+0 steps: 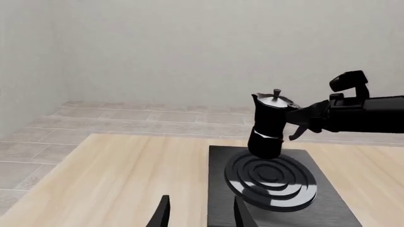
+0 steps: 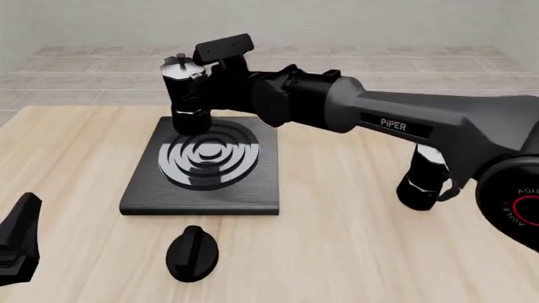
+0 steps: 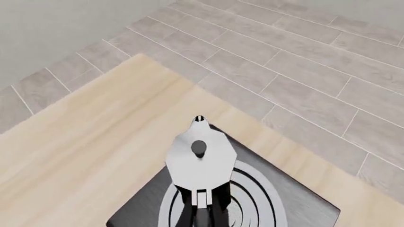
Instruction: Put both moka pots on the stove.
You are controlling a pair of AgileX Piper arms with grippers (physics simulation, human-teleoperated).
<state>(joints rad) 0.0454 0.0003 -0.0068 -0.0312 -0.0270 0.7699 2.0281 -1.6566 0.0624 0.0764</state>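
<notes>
One moka pot (image 2: 187, 88) hangs slightly tilted just over the far side of the stove's burner rings, and whether it touches them I cannot tell. My right gripper (image 2: 216, 85) is shut on its handle side. From the left wrist view this pot (image 1: 270, 124) sits left of the right gripper (image 1: 304, 120), over the stove (image 1: 218, 161). The right wrist view looks straight down on its silver lid (image 3: 200, 156). The other moka pot (image 2: 423, 178) stands on the table at the right, partly behind the right arm. My left gripper (image 1: 200, 215) is open and empty, near the stove's (image 2: 143, 189) front left.
A black teardrop knob (image 2: 192, 254) lies on the wooden table just in front of the stove. The right arm (image 2: 396, 120) stretches across above the table from the right. The left gripper (image 2: 19, 243) sits at the table's near left corner.
</notes>
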